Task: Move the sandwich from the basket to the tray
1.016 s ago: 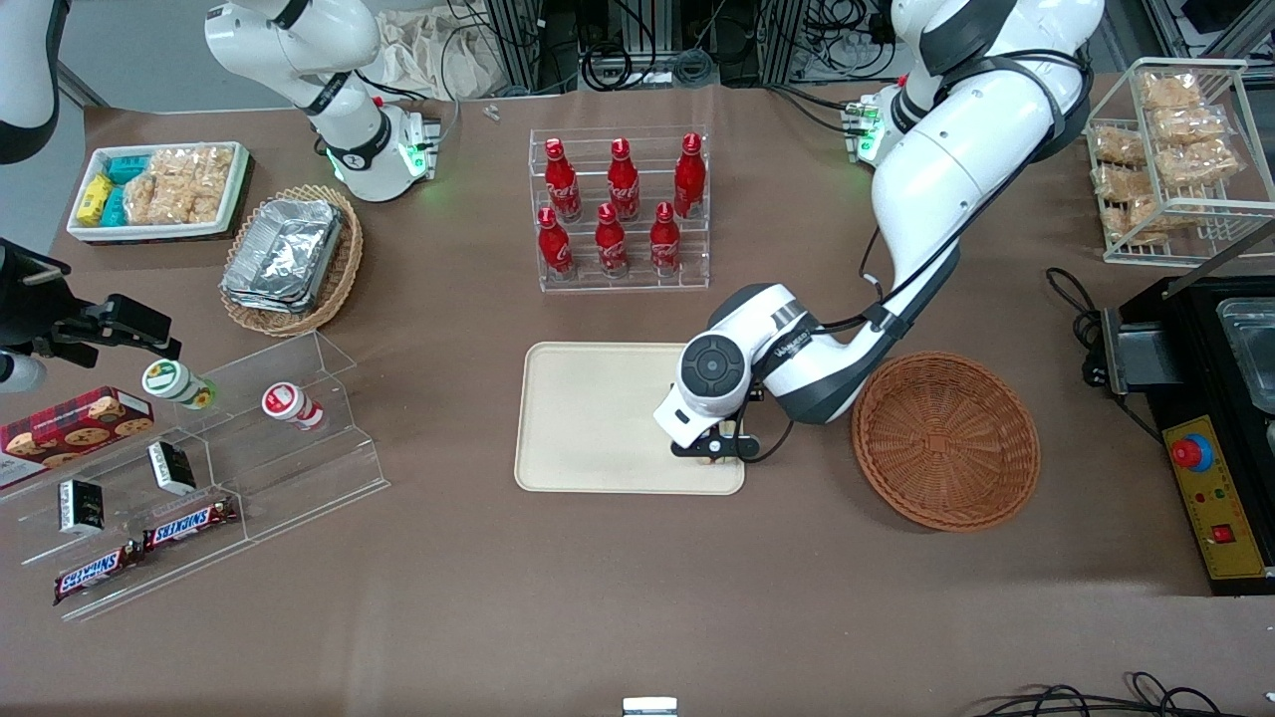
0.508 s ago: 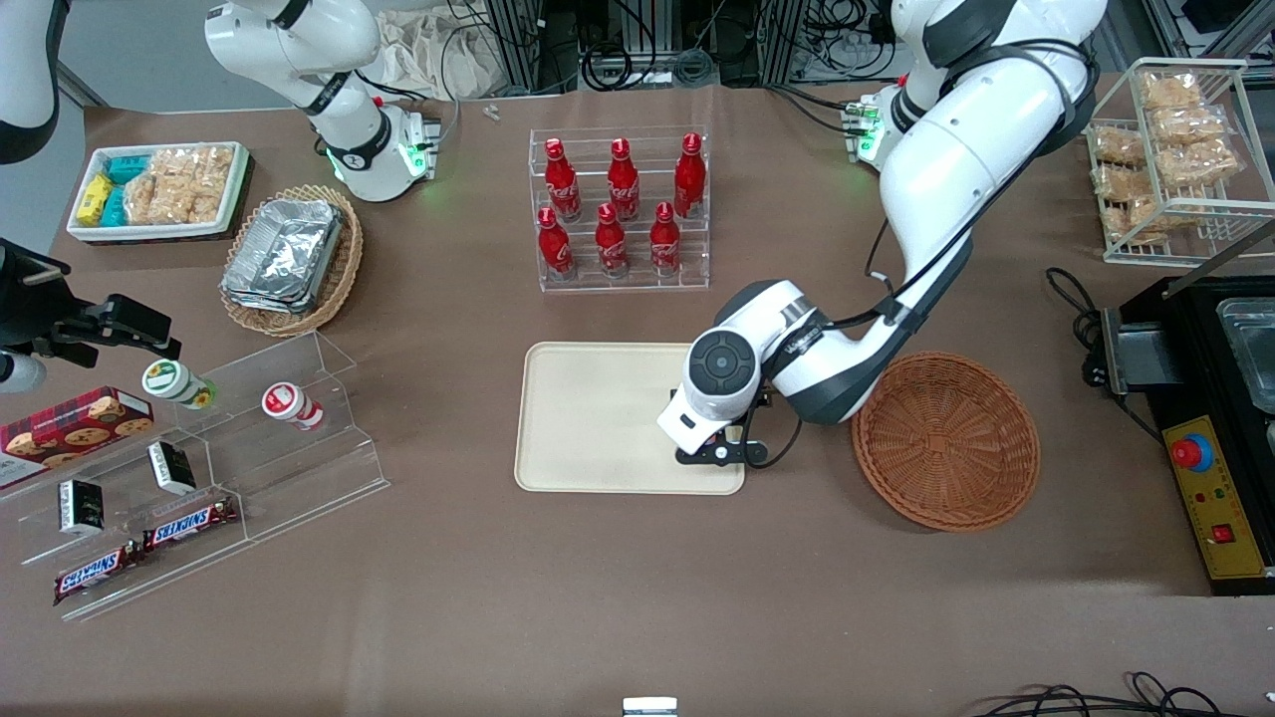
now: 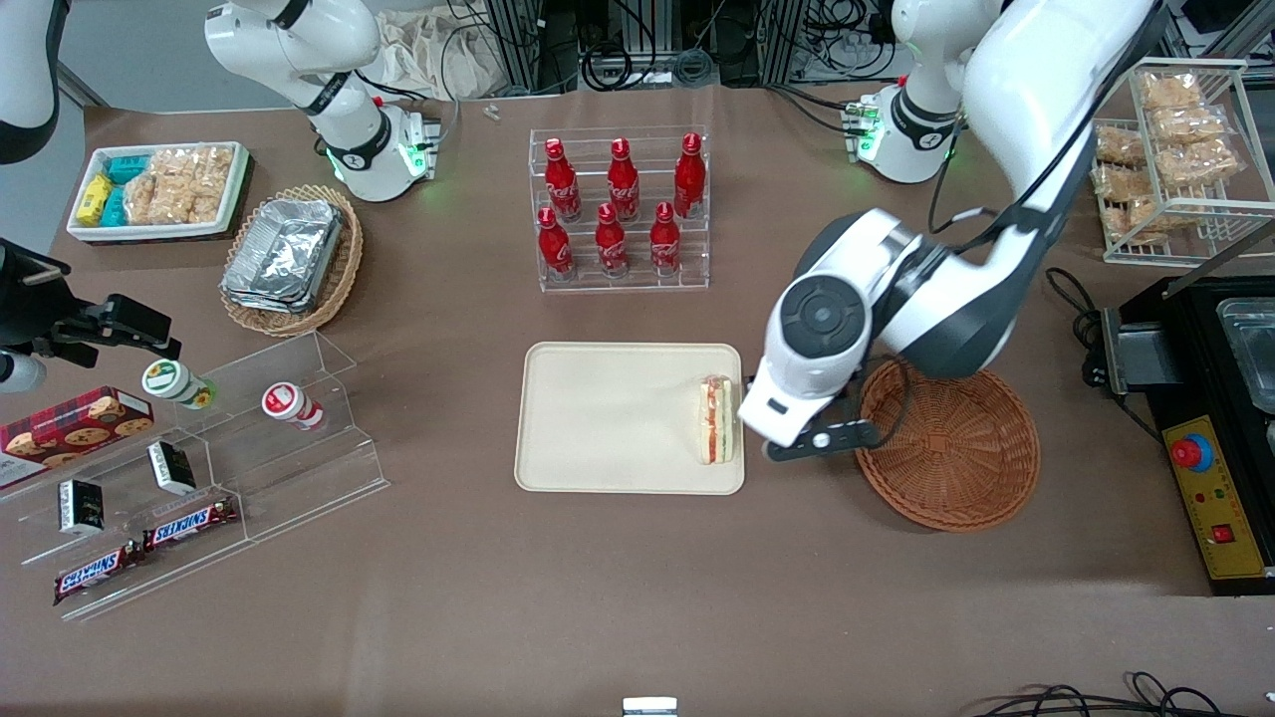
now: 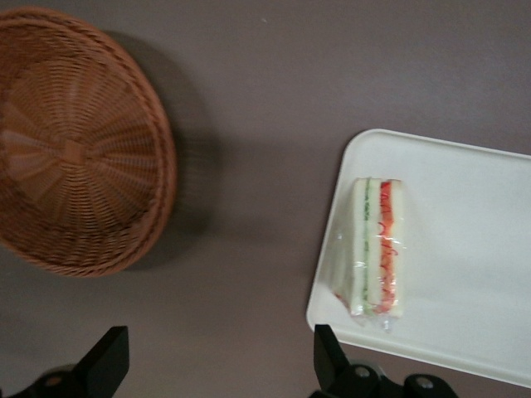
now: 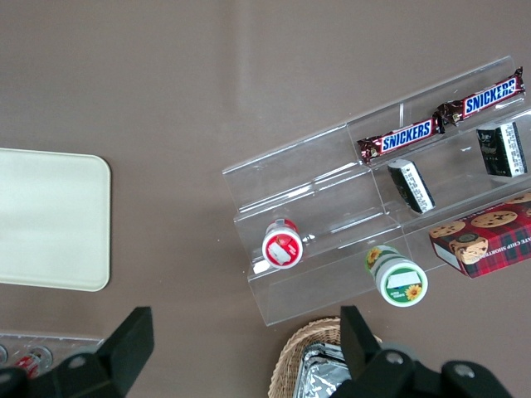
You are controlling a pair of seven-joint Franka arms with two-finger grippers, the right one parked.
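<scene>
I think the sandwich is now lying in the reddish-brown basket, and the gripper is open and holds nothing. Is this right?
Not quite. The sandwich lies on the beige tray, at its edge nearest the basket, which is empty. The front view and the left wrist view both show this. The rest holds: the gripper is open and holds nothing, raised between tray and basket.

A robot lab: cable-strewn racks (image 3: 677,45) edge a table (image 3: 598,617) of mock-shop snacks.

1 sandwich (image 3: 718,420), 1 tray (image 3: 598,418), 1 basket (image 3: 946,443), 6 red bottles (image 3: 618,204), 2 Snickers bars (image 3: 144,548), gripper (image 3: 812,445) above table btw tray & basket
</scene>
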